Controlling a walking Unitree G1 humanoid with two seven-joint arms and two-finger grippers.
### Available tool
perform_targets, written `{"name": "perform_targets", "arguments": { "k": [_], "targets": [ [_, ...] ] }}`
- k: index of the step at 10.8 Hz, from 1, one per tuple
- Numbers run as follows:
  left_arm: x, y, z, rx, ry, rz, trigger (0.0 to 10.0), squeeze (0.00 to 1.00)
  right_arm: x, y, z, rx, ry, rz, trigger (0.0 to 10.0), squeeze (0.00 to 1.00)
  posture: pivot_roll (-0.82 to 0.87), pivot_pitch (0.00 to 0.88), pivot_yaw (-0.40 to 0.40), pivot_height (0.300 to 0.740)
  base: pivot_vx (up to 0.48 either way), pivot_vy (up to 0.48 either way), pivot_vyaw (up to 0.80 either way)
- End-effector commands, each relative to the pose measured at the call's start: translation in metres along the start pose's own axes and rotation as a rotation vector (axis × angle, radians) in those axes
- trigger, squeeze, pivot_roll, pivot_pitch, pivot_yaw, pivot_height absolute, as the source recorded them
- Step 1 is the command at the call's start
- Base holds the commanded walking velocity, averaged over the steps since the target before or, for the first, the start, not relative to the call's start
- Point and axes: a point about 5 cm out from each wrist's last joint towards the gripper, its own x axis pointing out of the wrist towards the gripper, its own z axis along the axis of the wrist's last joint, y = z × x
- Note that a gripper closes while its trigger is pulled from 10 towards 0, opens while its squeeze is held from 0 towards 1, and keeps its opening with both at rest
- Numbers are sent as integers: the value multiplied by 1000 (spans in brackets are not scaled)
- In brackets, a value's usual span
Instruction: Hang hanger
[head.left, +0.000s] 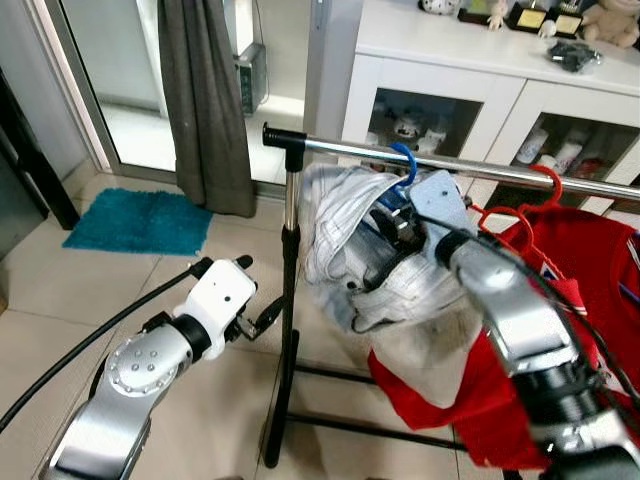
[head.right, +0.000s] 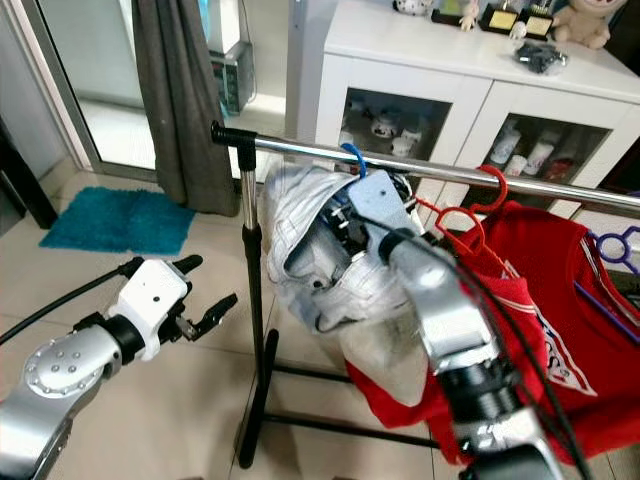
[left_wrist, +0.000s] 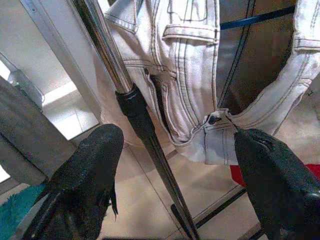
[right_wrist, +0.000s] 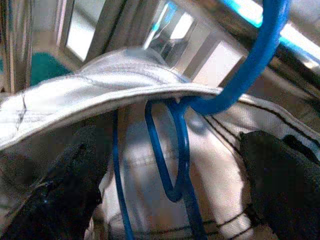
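Note:
A blue hanger (head.left: 405, 160) carries white jeans (head.left: 335, 225), and its hook sits over the silver rail (head.left: 500, 170) of the clothes rack. My right gripper (head.left: 395, 225) is raised against the jeans just below that hook. In the right wrist view its fingers stand open on either side of the hanger's blue neck (right_wrist: 177, 150) without touching it. My left gripper (head.left: 255, 320) hangs low and open beside the rack's upright post (head.left: 288, 300), holding nothing; the post (left_wrist: 135, 110) lies between its fingers in the left wrist view.
A red shirt (head.left: 560, 260) on a red hanger (head.left: 548, 180) hangs on the rail to the right, with a purple hanger (head.right: 615, 245) beyond it. A white cabinet (head.left: 450, 60) stands behind, a grey curtain (head.left: 205, 100) and teal mat (head.left: 140, 222) to the left.

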Motion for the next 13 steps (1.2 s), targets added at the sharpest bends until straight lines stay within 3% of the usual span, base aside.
{"name": "perform_targets", "arguments": {
  "k": [1,4,8,13],
  "targets": [
    [4,-2,1,15,-5,-12,10000,0,0,-13,-3,3,26,-6,10000,0,19,0,-102,740,0,0,0],
    [5,-7,11,18,-84,-78,10000,0,3,-31,-6,-14,49,76,10000,0,17,0,-108,740,0,0,0],
    [9,-9,15,20,-128,-102,10000,0,2,-29,-1,-19,5,268,10000,0,16,0,-122,740,0,0,0],
    [11,-13,20,7,-178,-136,10000,0,4,-30,2,-17,-18,367,10000,0,16,0,-135,740,0,0,0]
  ]
}}
